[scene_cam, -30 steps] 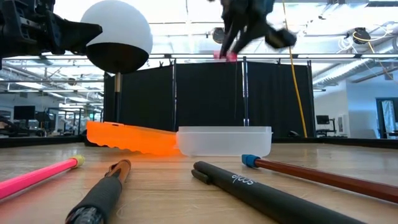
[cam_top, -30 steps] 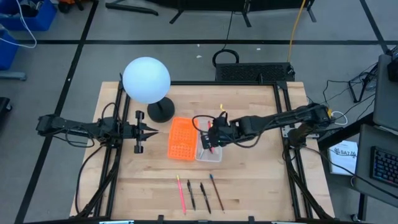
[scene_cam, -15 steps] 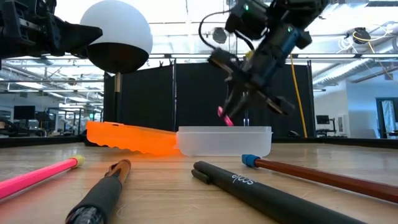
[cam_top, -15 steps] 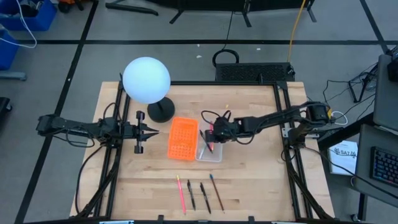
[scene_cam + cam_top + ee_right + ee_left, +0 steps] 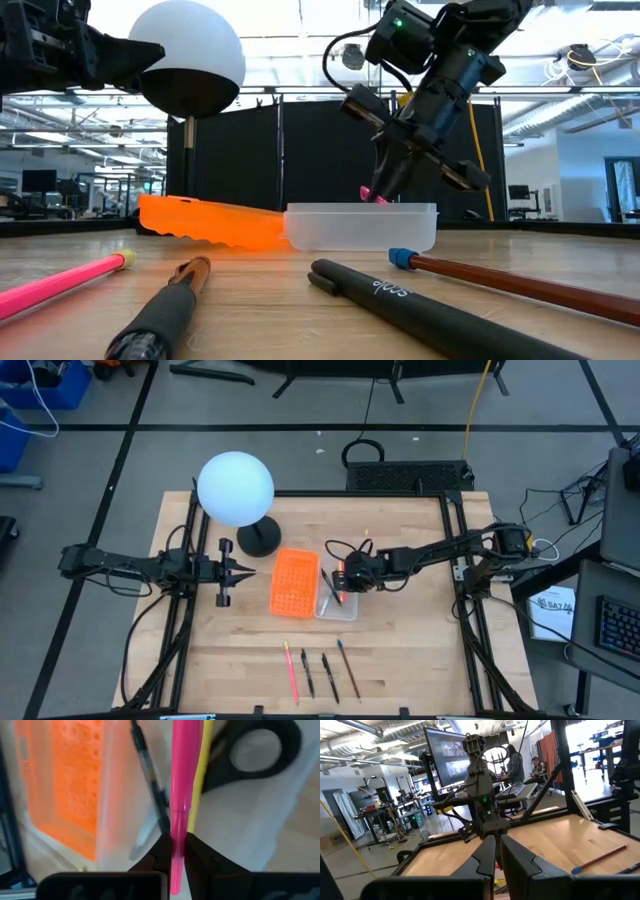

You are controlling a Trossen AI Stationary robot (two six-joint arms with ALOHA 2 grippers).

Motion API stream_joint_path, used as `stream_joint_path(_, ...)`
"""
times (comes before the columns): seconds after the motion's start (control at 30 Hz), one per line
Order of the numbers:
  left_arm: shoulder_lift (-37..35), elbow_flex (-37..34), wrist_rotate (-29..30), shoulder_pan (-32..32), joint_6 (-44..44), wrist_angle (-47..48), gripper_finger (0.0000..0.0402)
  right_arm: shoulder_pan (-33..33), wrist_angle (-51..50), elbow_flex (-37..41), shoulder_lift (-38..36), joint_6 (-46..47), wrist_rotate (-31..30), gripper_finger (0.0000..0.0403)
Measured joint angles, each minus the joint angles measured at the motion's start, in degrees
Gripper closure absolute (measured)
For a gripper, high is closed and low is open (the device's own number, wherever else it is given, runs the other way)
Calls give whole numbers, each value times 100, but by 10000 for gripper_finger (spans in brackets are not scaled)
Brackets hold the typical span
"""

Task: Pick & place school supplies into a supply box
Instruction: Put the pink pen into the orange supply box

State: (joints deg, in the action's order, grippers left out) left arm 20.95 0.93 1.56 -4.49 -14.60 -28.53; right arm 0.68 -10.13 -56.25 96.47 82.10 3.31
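1. The right pincer (image 5: 338, 582) has dropped lower since a second ago, clamped on a pink pen (image 5: 178, 790).
2. The pen's long axis lies along the supply box (image 5: 360, 228) just below, beside scissors (image 5: 250, 755).
3. The left pincer (image 5: 245, 570), fingers nearly together and empty, waits farther off.
4. Four pens (image 5: 320, 672) lie on the tabletop (image 5: 420, 650).

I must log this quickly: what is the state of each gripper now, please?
Left gripper: shut, holding nothing, waiting at the table's left side.
Right gripper: shut on the pink pen, above the supply box.
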Motion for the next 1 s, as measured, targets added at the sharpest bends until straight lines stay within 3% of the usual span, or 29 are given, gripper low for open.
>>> stream_joint_path(0.23,0,0,2,-1,21,2,364,49,-79,0,161,23,10,382)
stream_joint_path(0.57,0,0,2,0,52,9,364,113,214,-11,647,-76,526,381)
stream_joint_path(1.0,0,0,2,1,470,191,364,159,559,-2,606,-435,427,301)
